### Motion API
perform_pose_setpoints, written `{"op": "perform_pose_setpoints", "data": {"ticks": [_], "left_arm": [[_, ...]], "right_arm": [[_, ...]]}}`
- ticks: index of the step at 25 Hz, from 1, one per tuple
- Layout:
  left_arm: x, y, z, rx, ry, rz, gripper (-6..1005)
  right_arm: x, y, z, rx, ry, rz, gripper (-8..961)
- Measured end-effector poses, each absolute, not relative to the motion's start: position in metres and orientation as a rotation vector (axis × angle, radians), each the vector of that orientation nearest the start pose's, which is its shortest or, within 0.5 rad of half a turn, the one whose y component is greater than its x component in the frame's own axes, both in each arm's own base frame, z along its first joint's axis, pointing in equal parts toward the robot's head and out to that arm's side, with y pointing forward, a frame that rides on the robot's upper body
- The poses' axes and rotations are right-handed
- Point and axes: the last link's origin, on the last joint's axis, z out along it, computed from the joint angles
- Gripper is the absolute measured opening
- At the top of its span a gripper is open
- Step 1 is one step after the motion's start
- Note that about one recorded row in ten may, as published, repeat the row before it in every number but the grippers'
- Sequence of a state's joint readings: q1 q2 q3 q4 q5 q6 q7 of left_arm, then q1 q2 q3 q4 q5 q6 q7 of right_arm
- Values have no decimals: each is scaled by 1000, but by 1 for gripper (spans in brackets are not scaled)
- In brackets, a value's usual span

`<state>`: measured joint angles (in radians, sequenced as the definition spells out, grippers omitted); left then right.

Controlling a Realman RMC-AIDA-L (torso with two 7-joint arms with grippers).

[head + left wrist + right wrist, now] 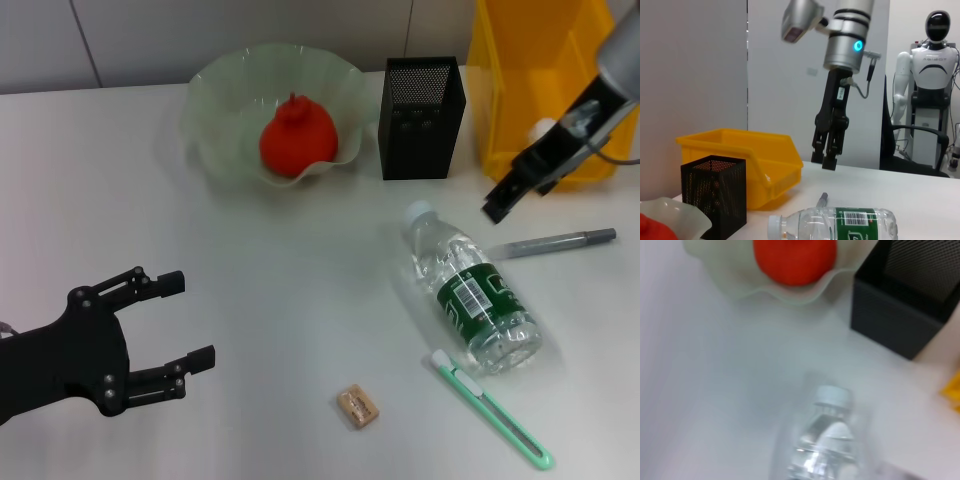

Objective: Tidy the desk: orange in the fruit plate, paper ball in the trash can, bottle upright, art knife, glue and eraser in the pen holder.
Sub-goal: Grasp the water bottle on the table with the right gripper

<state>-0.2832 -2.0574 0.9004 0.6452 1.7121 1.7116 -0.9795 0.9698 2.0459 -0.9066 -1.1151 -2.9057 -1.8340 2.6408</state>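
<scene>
Orange [297, 139] in fruit plate [215, 100]. Bottle [473, 300] lies flat near bench's right edge; probably next step. Right hand [500, 200] open, empty, above it, needs to descend and close fingers. Left hand [170, 330] released, idle near front-left corner.

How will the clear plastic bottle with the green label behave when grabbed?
The clear plastic bottle with the green label lies on its side, so a nudge may roll it. It looks empty, likely light. Its thin smooth wall could flex or slip in the right gripper.

orange [297, 137] was red-orange | fruit plate [218, 100] pale translucent green | pen holder [421, 117] black mesh | bin [540, 70] yellow | bottle [473, 291] clear, green label | art knife [493, 411] mint green | eraser [357, 406] tan
</scene>
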Motion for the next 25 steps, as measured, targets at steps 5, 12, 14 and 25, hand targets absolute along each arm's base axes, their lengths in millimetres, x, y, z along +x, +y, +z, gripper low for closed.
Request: {"op": "perform_pose_setpoints", "data": {"ticks": [5,12,14,25], "left_arm": [[-288,255,2,-2720,-217,-872,842],[-289,255,2,-2720,-202,-868,842],[-289,254,1,-2719,-199,-869,843],[-292,249,-2,-2713,-196,-868,843]], "right_arm": [[157,406,43,-2369,1438,-618,756],[159,403,8,-2348,1470,-770,756],[159,402,1,-2342,1461,-795,756],[160,400,-19,-2307,1400,-875,757]]}}
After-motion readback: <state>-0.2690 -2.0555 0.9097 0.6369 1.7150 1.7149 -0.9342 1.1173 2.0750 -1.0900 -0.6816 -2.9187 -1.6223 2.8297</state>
